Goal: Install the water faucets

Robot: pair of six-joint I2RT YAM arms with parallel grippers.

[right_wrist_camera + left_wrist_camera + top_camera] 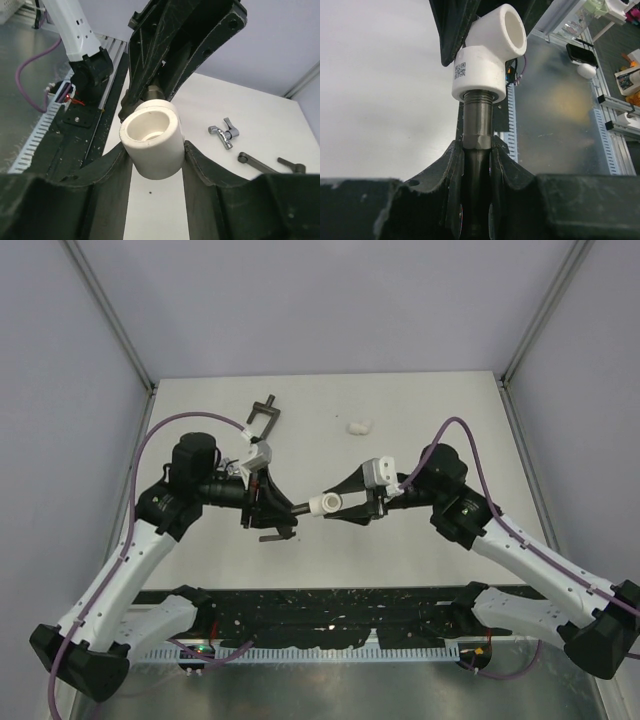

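The dark grey-bronze faucet [477,120] is held in my left gripper [477,146], which is shut on its body. Its threaded end sits inside a white elbow fitting [487,65]. My right gripper [152,150] is shut on that same elbow [152,142] from the other side. In the top view the two grippers meet in mid-air over the table's middle, the left [283,507] and the right [342,503], with the elbow [325,504] between them. The shiny silver faucet [225,134] lies loose on the table beyond the elbow.
A long dark T-handled bar [262,415] lies at the back left and also shows in the right wrist view [265,165]. A small white piece [358,426] lies at the back centre. A black mat and white cable channel [300,652] run along the near edge.
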